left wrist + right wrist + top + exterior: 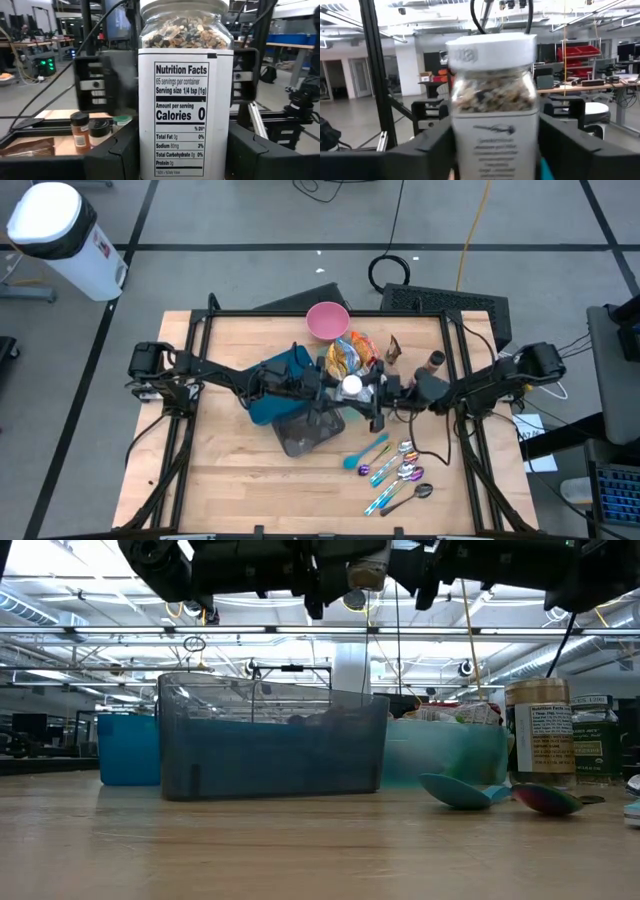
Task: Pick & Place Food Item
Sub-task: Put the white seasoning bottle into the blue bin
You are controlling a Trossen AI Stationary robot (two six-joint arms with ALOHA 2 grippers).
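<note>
Both hands meet over the middle of the wooden bench [230, 480]: the left hand [335, 387] pinches a clear glass spice jar with a white lid and a nutrition label [351, 386] between its fingers, and the right hand [372, 392] faces it with its fingers flanking the same jar, though whether they press on it I cannot tell; the jar is lifted clear of the bench, so I judge the pick done and a handover under way, with the placing left; just below the hands sits one smoky clear plastic bin [305, 430]; beside the left hand one blue tub [280, 385]; beyond the hands one pink bowl [327, 320], some snack packets [350, 355] and one brown-lidded jar [436, 360]; several coloured spoons [395, 470], count unsure.
</note>
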